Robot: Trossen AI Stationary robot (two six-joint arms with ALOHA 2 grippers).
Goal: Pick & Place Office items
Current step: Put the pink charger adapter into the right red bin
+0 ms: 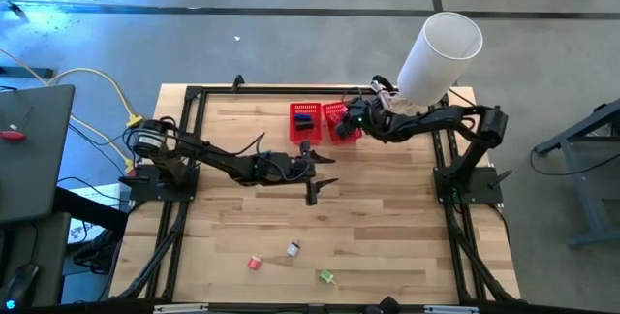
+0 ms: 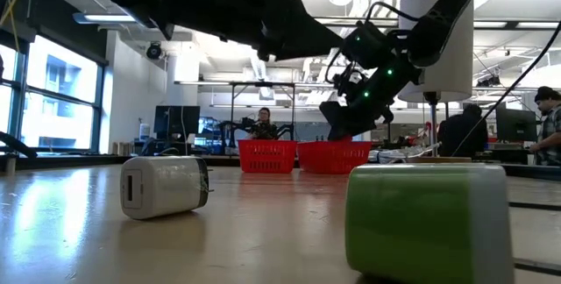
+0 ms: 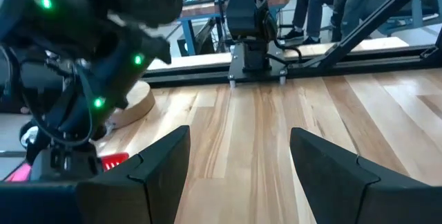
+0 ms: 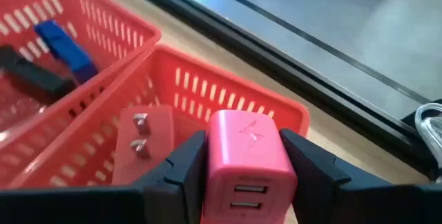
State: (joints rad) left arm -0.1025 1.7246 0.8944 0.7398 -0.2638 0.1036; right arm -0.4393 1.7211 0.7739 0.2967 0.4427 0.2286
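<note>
While the right gripper (image 4: 238,175) hangs over the right-hand basket (image 1: 341,120), its fingers (image 4: 183,175) are clamped on a pink charger (image 4: 245,158): a small, rounded block with a lightning mark on its top face and two slots stacked on the front. It sits above the basket's interior, just beside another pink plug (image 4: 143,144), whose two metal prongs stick up and which already lies inside.

There are two red mesh baskets, side by side at the far edge of the surface (image 1: 387,217). The left basket (image 1: 304,122) holds a blue piece (image 4: 65,44) and a black one (image 4: 31,75).

Three small items lie loose near the front edge: a red-white one (image 1: 255,263), a whitish one (image 1: 293,249) and a green one (image 1: 326,276). From table height the whitish charger lies on its side and the green one looms close.

The left gripper (image 1: 317,172) hovers mid-surface, fingers (image 3: 162,162) spread wide and holding nothing. A big white cylinder (image 1: 438,57) stands at the far right corner.
</note>
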